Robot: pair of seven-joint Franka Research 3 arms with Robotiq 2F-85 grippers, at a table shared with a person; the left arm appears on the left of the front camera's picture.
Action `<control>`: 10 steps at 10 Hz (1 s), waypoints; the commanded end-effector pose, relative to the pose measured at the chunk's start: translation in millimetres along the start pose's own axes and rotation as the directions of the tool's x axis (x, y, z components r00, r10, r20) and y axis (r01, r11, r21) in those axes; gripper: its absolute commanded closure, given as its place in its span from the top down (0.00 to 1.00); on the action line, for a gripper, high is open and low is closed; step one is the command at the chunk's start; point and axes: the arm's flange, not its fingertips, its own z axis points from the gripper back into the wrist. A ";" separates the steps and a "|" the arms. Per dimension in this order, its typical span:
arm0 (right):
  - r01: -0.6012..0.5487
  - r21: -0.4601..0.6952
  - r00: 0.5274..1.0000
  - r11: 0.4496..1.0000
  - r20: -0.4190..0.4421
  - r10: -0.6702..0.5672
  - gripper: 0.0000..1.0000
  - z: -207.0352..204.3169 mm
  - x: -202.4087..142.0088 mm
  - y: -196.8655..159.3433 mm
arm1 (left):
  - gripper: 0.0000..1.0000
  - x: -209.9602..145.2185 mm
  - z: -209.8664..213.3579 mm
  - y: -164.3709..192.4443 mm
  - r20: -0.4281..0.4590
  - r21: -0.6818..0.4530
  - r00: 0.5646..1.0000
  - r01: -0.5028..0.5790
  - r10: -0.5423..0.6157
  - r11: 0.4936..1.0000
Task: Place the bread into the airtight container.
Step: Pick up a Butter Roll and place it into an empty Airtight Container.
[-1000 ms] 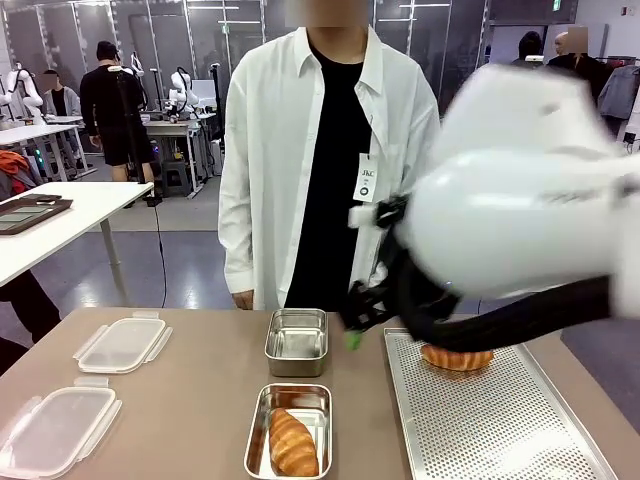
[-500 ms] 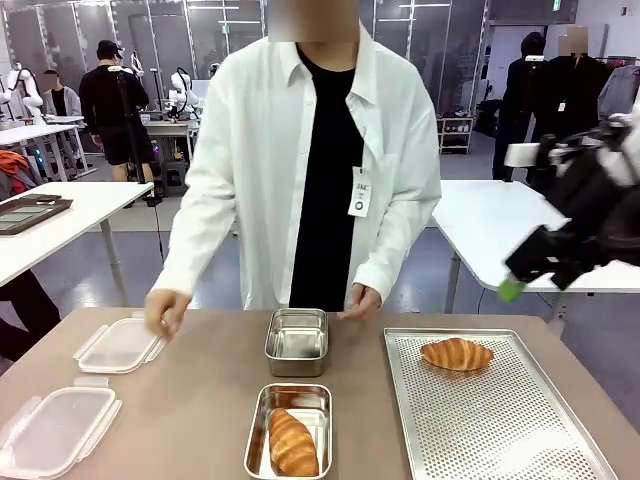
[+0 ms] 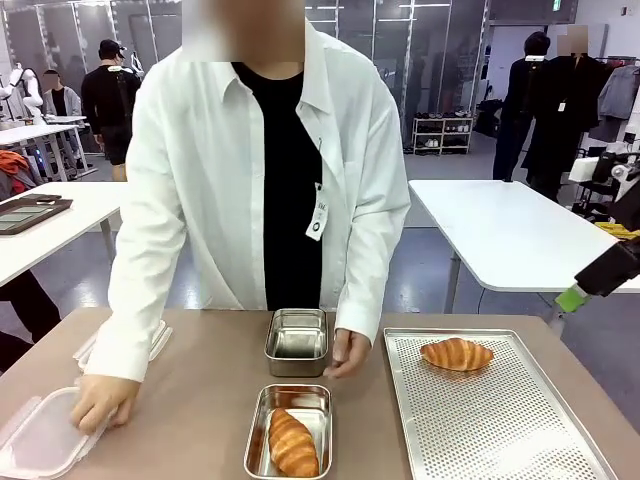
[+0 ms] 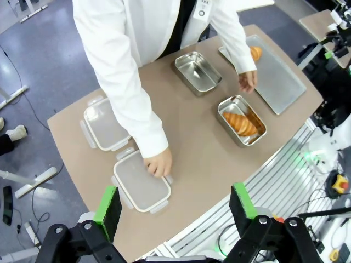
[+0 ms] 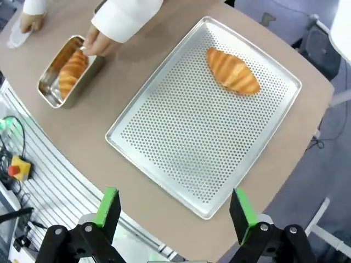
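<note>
One bread, a croissant (image 3: 292, 443), lies in the near steel airtight container (image 3: 255, 440). A second croissant (image 3: 457, 354) rests on the perforated tray (image 3: 500, 430). The far steel container (image 3: 297, 340) is empty. The person presses one hand (image 3: 100, 400) on the near clear lid (image 3: 35, 445); the other hand (image 3: 347, 352) rests beside the containers. My right gripper (image 5: 174, 211) hangs open high, off to the right of the table. My left gripper (image 4: 174, 207) stands open high above the table's near side, holding nothing.
A second clear lid (image 4: 104, 123) lies behind the near one at the table's left. The person leans over the table's far side, one sleeve (image 3: 140, 290) stretched across the left part. Bare tabletop (image 3: 200, 420) lies between the lids and the containers.
My right arm has swung away from over the tray to the far right. The person has leaned in, moving one hand to the near lid.
</note>
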 end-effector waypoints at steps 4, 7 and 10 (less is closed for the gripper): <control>-0.090 0.158 0.990 0.983 -0.091 0.105 1.00 -154.7 69.6 -15.2 | 1.00 0.2 1.5 -0.8 -0.005 -0.003 1.000 0.015 -0.015 1.000; -0.030 0.181 0.999 0.983 0.016 0.028 1.00 -121.4 55.4 -31.9 | 1.00 0.2 1.5 -0.8 -0.005 -0.003 1.000 0.015 -0.015 1.000; 0.336 0.195 0.876 0.921 0.294 -0.382 1.00 -19.5 -89.3 -123.1 | 1.00 0.2 1.5 -0.8 -0.005 -0.003 1.000 0.015 -0.015 1.000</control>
